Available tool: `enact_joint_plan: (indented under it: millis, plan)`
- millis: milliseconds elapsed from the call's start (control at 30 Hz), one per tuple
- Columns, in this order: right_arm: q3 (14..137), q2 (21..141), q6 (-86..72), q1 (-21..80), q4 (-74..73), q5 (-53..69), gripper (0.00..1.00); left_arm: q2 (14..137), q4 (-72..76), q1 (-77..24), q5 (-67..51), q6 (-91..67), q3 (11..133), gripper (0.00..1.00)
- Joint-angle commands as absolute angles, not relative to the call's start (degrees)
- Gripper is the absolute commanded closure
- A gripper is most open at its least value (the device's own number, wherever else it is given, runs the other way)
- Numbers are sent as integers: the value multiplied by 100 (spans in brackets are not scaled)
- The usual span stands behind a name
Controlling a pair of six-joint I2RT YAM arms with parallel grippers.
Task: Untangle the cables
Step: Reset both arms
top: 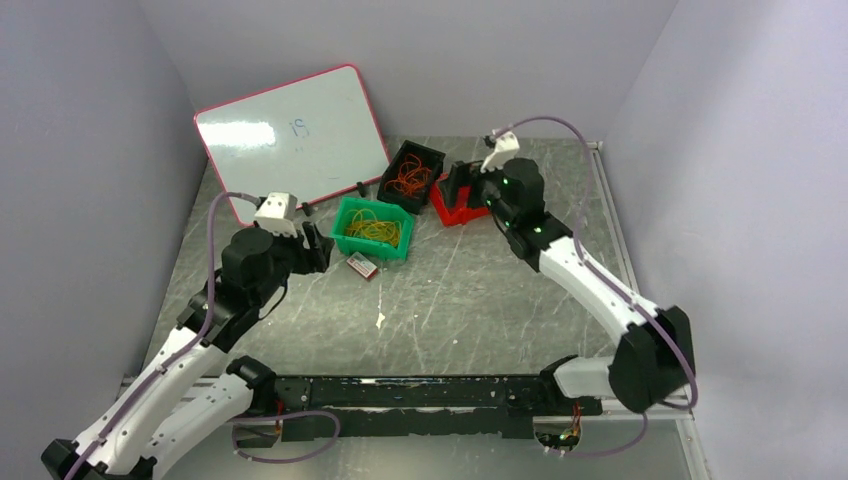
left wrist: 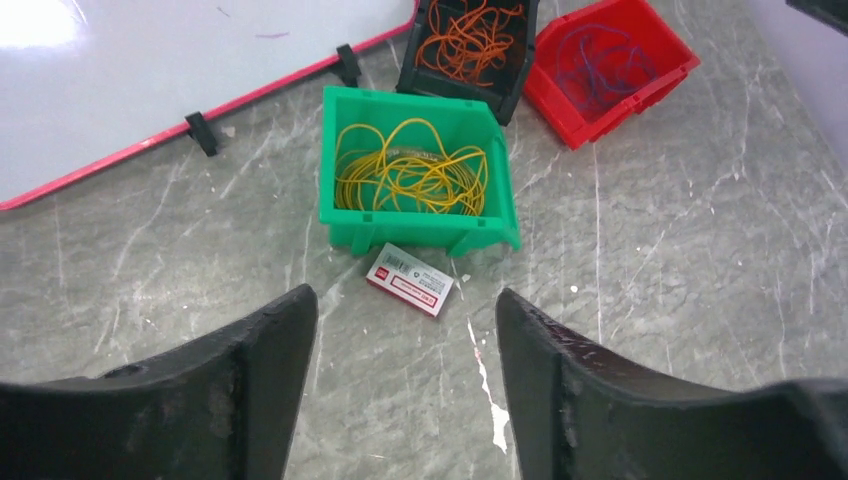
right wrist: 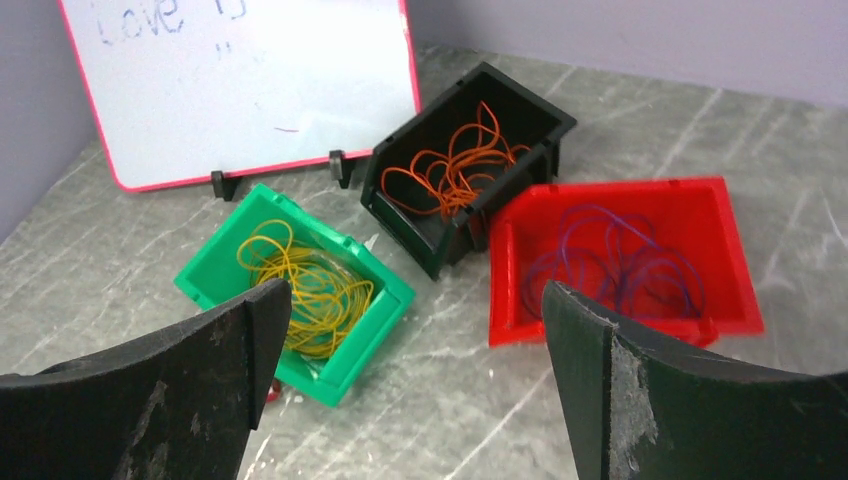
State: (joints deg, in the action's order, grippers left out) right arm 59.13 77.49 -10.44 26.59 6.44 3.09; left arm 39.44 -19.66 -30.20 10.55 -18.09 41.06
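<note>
Yellow cables [left wrist: 410,175] lay coiled in the green bin [left wrist: 420,232], orange cables [left wrist: 470,35] in the black bin [left wrist: 450,88] behind it, and purple cables [right wrist: 620,265] in the red bin [right wrist: 505,290]. The three bins stood close together at the far middle of the table [left wrist: 680,250], before the whiteboard [left wrist: 150,70]. No loop of one colour showed in another colour's bin, and no loose cable showed on the table, so separation was judged done or nearly so; whether loops within a bin were knotted could not be told. Left gripper [left wrist: 405,300]: jaws parted, nothing between them, near the green bin, with a small red-and-white box [left wrist: 410,280] lying just in front of that bin. Right gripper [right wrist: 415,290]: jaws spread wide, empty, held near the red bin. Remaining work appeared to be only drawing both arms back.
</note>
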Motion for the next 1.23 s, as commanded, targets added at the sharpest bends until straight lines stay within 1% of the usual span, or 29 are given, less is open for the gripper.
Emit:
enact_joint_plan:
  millis: [0, 33, 67, 100, 167, 400, 500, 700, 800, 900, 1200]
  plan:
    - [5363, 6908, -1492, 2635, 447, -436, 0, 3699, -1982, -2979, 1349, -1934, 4378, 23]
    - [5224, 6695, -1578, 2637, 346, -525, 0, 3628, -2024, -2979, 1407, -1972, 4373, 16]
    - [5066, 6453, -1679, 2636, 244, -665, 0, 3552, -2069, -2975, 1469, -2019, 4357, 14]
    - [4904, 6135, -1782, 2639, 129, -855, 0, 3468, -2129, -2975, 1562, -2044, 4333, 7]
    - [4583, 5665, -1938, 2637, -77, -1139, 0, 3297, -2240, -2979, 1724, -2219, 4267, 3]
    - [3677, 4149, -2401, 2635, -949, -2210, 0, 2699, -2806, -2979, 2157, -2598, 4104, 1]
    - [3417, 3726, -2606, 2637, -1340, -2377, 0, 2575, -3128, -2979, 2331, -2653, 4181, 1]
    - [3559, 3272, -2773, 2637, -2133, -2659, 0, 2193, -3306, -2982, 2475, -2787, 4095, 1]
    - [3622, 2992, -2652, 2637, -2131, -2506, 0, 2017, -3191, -2994, 2460, -2826, 3966, 0]
    - [3701, 2825, -2600, 2637, -2263, -2568, 0, 2093, -3291, -3030, 2528, -2887, 4011, 0]
    - [3691, 2674, -2642, 2637, -2236, -2544, 0, 1995, -3435, -3302, 2898, -3027, 4044, 0]
